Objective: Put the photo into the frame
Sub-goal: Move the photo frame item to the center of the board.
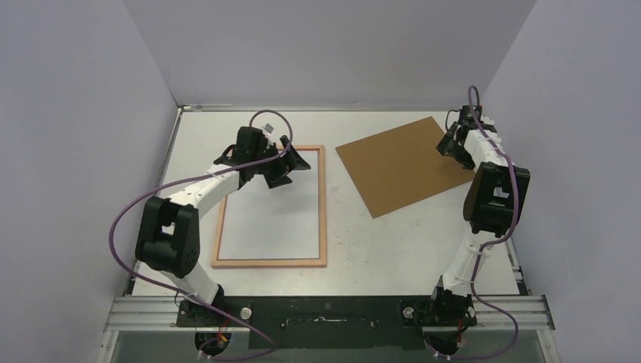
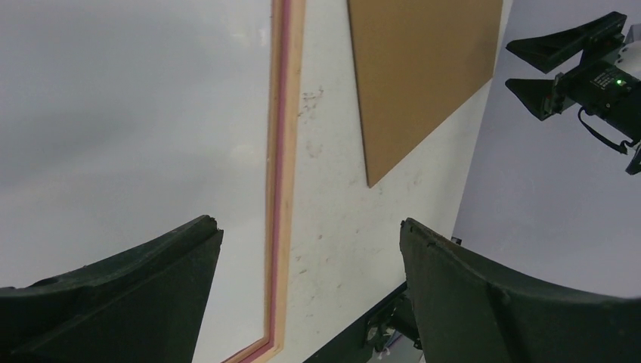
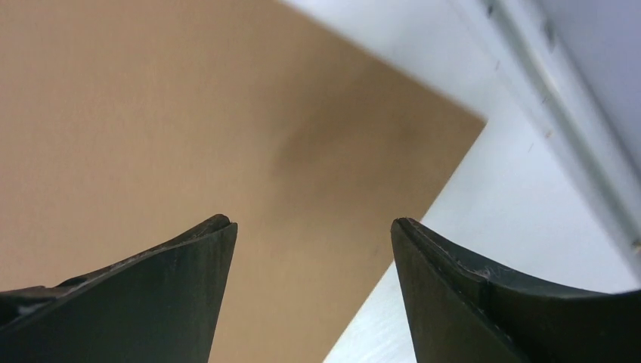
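Left gripper, jaws wide and empty, hangs over the upper part of the frame, which lies flat on the table at centre-left of the overhead view. Its pale filling may be the photo lying face down; that cannot be told. At upper right, the right gripper, likewise wide and empty, hovers at the right corner of the board. Backing looks next, and calls for pinching that thin edge.

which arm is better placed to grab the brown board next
Right: the right hand, open, hangs over a corner of the brown board; the left hand, also open, is over the frame, away from the board.
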Robot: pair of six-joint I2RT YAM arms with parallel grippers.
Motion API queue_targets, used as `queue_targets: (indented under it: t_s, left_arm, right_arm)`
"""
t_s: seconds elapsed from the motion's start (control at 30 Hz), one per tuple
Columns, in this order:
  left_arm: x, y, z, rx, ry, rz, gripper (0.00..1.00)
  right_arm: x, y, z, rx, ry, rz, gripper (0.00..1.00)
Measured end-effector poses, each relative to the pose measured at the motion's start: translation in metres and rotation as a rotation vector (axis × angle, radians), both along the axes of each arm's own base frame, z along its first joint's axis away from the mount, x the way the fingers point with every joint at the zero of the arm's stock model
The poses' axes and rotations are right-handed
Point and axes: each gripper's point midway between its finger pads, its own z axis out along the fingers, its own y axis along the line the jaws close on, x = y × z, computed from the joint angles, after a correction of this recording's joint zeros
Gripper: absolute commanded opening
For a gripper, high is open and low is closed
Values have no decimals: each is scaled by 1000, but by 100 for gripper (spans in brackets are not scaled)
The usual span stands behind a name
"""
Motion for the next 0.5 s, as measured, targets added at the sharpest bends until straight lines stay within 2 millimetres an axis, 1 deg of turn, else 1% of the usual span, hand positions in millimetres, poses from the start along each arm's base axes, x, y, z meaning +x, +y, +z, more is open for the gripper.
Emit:
queue_targets:
  t_s: [0.03, 0.07, 0.17, 0.23, 0.3, 0.37, 0.5]
  left_arm:
    - [4, -13, -1, -12, -1, -9, 84]
    - [9, -28, -2, -23, -1, -20, 83]
    - [21, -63, -7, -23, 2, -46, 83]
    - [28, -86, -10, -17, 3, -65, 83]
    - [33, -109, -13, -12, 5, -86, 83]
    - [35, -126, -20, -8, 19, -103, 82]
    - [41, -148, -35, 10, 57, -112, 80]
  right_arm:
    - [4, -5, -1, -15, -3, 1, 76]
    - [13, -13, 1, -38, -13, 6, 76]
    - [41, -29, 3, -101, -38, 31, 79]
    - [54, -38, 1, -133, -47, 50, 81]
    - [60, -44, -6, -152, -32, 70, 81]
    - [62, -49, -16, -162, -12, 89, 82]
    - [59, -59, -35, -160, 26, 116, 83]
